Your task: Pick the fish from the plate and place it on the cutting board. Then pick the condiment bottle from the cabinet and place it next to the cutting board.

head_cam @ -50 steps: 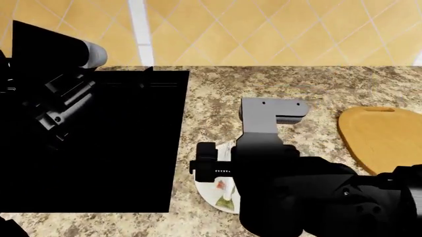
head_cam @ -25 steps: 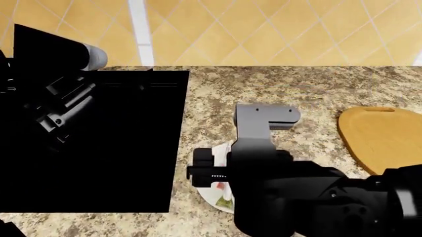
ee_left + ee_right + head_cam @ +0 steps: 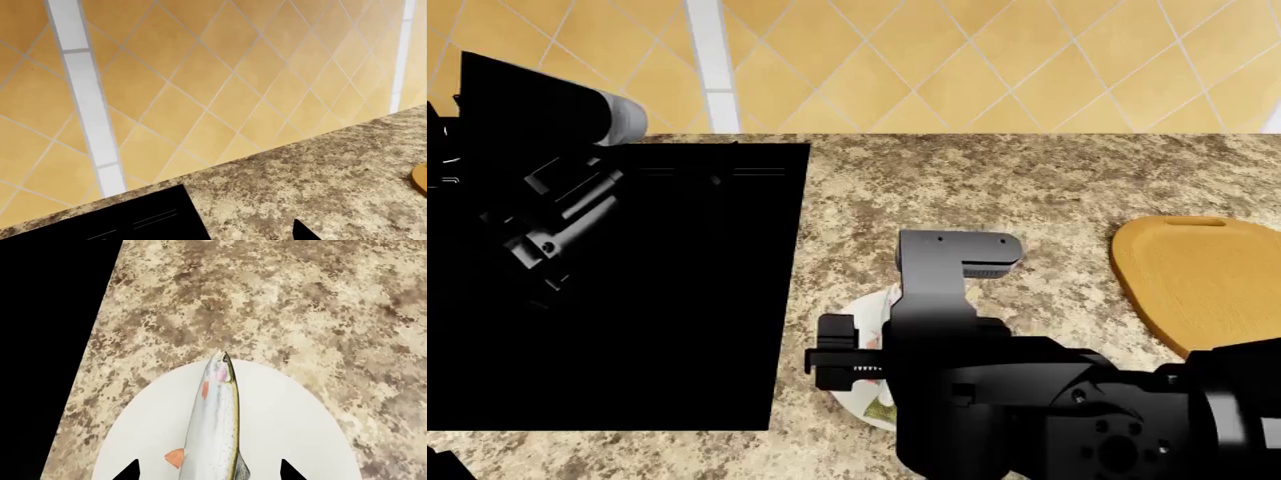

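Observation:
The fish point(image 3: 217, 425) lies lengthwise on the white plate point(image 3: 293, 430), head pointing away from my right gripper point(image 3: 208, 471). That gripper is open. One dark fingertip point(image 3: 130, 471) shows on each side of the fish's body, apart from it. In the head view my right arm covers most of the plate point(image 3: 843, 385); only its left edge and part of the fish show. The cutting board point(image 3: 1201, 280) lies at the right of the counter with nothing on it. My left gripper point(image 3: 554, 220) hangs over the black cooktop; one fingertip point(image 3: 303, 233) shows, set wide. The condiment bottle and the cabinet are out of view.
A black cooktop point(image 3: 694, 300) fills the counter's left half, right beside the plate. Speckled granite counter point(image 3: 1054, 180) runs between plate and cutting board. An orange tiled wall point(image 3: 961, 60) closes the back.
My right arm has drawn back towards me and slightly left, covering more of the plate. The left arm has barely moved.

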